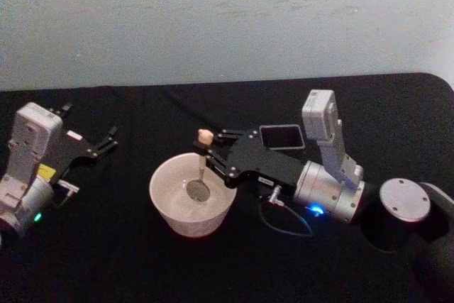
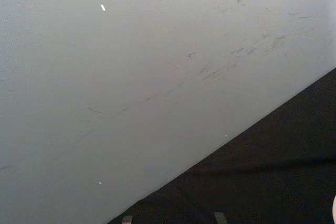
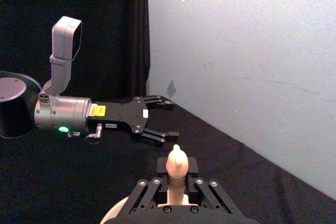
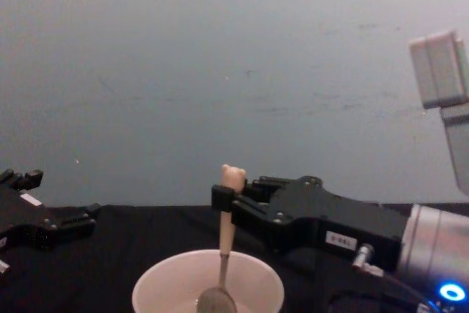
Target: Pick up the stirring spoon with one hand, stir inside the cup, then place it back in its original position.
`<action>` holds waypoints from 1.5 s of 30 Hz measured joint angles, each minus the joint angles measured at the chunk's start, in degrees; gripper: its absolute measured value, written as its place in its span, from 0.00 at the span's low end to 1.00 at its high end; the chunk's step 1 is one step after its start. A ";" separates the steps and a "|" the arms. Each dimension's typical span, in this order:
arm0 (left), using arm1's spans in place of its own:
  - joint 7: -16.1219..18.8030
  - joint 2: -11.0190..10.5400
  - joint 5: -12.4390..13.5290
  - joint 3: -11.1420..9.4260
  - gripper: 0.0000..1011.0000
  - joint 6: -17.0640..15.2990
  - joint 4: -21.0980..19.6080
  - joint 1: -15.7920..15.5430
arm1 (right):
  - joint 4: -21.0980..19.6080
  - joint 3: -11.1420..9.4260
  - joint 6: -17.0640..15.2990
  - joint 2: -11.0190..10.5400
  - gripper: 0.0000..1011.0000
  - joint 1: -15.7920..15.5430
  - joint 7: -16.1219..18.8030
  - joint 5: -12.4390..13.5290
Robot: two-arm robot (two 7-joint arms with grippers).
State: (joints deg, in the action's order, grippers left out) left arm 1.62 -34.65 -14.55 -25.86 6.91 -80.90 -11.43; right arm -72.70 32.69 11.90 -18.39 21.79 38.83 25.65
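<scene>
The stirring spoon [image 1: 203, 154] stands nearly upright, its beige bear-head handle [image 4: 232, 177] up and its shiny metal bowl [image 4: 215, 300] down inside the cream-white cup [image 1: 170, 207]. My right gripper [image 1: 213, 152] is shut on the spoon's handle just below the bear head, reaching in over the cup's right rim; the right wrist view shows the handle [image 3: 176, 167] clamped between the fingers. The cup [image 4: 157, 287] sits on the black table in front of me. My left gripper [image 1: 106, 141] rests open at the table's left, away from the cup; it shows as well in the right wrist view [image 3: 157, 119].
A dark grey square holder [image 1: 282, 137] stands just behind the right gripper. The black tablecloth [image 1: 234, 267] covers the table, with a pale wall [image 1: 227, 19] behind. The right arm's round base [image 1: 404, 200] sits at the right.
</scene>
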 joint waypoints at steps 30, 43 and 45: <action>0.00 0.00 0.00 0.00 0.99 0.00 0.00 0.00 | -2.98 1.53 -1.61 -1.04 0.19 -1.90 1.75 1.41; 0.00 0.00 0.00 0.00 0.99 0.00 0.00 0.00 | 1.80 0.11 0.17 1.42 0.19 1.19 -0.07 0.54; 0.00 0.00 0.00 0.00 0.99 0.00 0.00 0.00 | 1.87 -0.19 0.23 1.25 0.19 1.19 -0.21 0.51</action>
State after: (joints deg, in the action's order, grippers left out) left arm 1.62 -34.65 -14.55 -25.86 6.91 -80.90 -11.43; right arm -70.82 32.50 12.13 -17.14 22.98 38.63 26.15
